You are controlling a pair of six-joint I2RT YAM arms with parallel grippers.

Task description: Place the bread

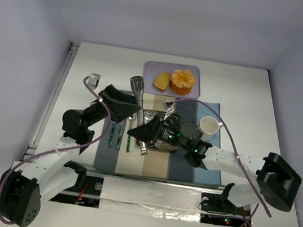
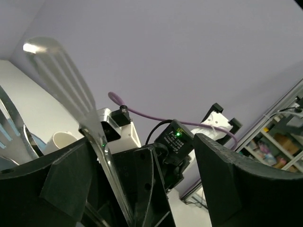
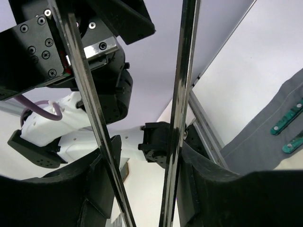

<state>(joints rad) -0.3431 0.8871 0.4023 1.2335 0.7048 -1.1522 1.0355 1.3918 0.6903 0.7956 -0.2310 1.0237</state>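
Observation:
The bread, a small golden slice, lies on the purple tray at the back, beside a round orange cake. Metal tongs stand over the striped placemat, their slotted head pointing toward the tray. My right gripper is closed around both tong arms, with a finger pressed against each arm, as the right wrist view shows. My left gripper is open beside the tongs. In the left wrist view one tong arm runs along its left finger.
A white cup stands on the placemat's right part. Teal-handled utensils lie on the mat's left part. A small silver camera sits on my left gripper. White walls close in the back and sides.

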